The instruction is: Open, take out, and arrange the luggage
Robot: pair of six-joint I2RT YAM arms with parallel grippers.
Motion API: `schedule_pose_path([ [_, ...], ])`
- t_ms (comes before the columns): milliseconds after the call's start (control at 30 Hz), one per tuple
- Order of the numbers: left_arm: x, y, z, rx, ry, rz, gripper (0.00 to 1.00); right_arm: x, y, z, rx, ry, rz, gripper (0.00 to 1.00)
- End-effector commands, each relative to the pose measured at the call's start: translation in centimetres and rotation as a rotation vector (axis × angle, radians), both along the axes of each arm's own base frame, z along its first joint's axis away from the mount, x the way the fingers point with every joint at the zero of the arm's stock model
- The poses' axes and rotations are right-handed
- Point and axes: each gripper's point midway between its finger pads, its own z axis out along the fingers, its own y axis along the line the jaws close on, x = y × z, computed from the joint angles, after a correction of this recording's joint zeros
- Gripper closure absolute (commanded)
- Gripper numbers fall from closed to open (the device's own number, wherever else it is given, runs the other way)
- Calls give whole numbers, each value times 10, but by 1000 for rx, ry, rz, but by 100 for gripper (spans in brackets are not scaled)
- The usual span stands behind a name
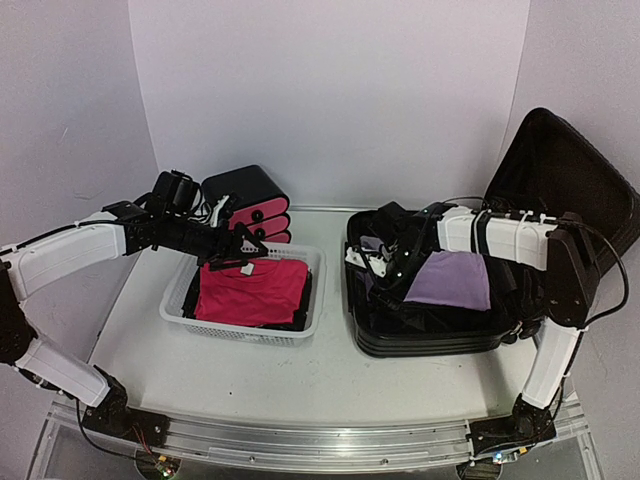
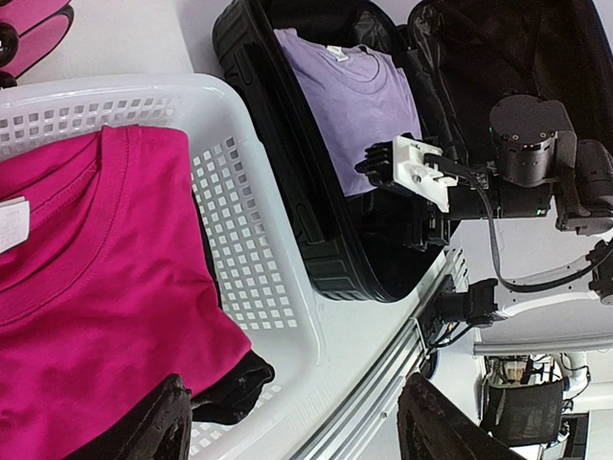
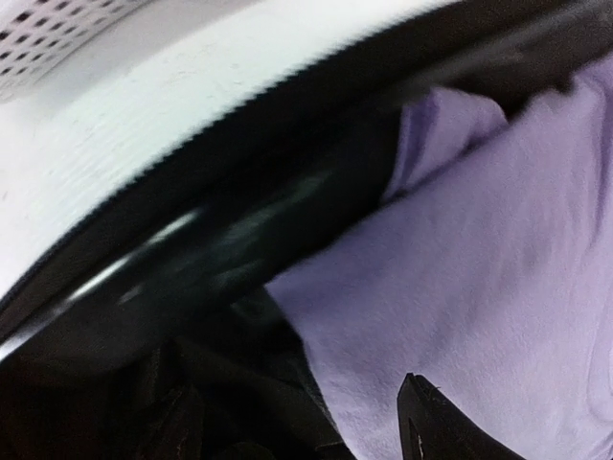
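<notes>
The luggage (image 1: 420, 340) encloses the right gripper (image 1: 384, 270), jaws spread over a purple shirt (image 1: 450, 280), and lies well right of the released left gripper (image 1: 252, 247).

Suitcase (image 1: 420, 342) shell: hard black plastic, ribbed and glossy, catching the light. Its lining (image 1: 560, 180) is dull black cloth. Basket (image 1: 240, 331), white plastic mesh with a slight sheen. Pink shirt (image 1: 250, 290) in it, soft matt knit, ribbed collar. Lilac shirt (image 1: 450, 280), matt cloth too, faintly fuzzy. Table (image 1: 330, 378), smooth white; front rail (image 1: 300, 440), bare grey metal.
</notes>
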Motion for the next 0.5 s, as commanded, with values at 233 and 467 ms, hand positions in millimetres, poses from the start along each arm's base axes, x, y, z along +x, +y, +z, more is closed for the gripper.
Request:
schedule_pose_path([
  [233, 1, -6, 14, -45, -50, -20, 26, 24, 19, 12, 121, -132, 205, 32],
  [467, 3, -8, 16, -50, -48, -20, 26, 33, 25, 6, 128, -165, 225, 36],
])
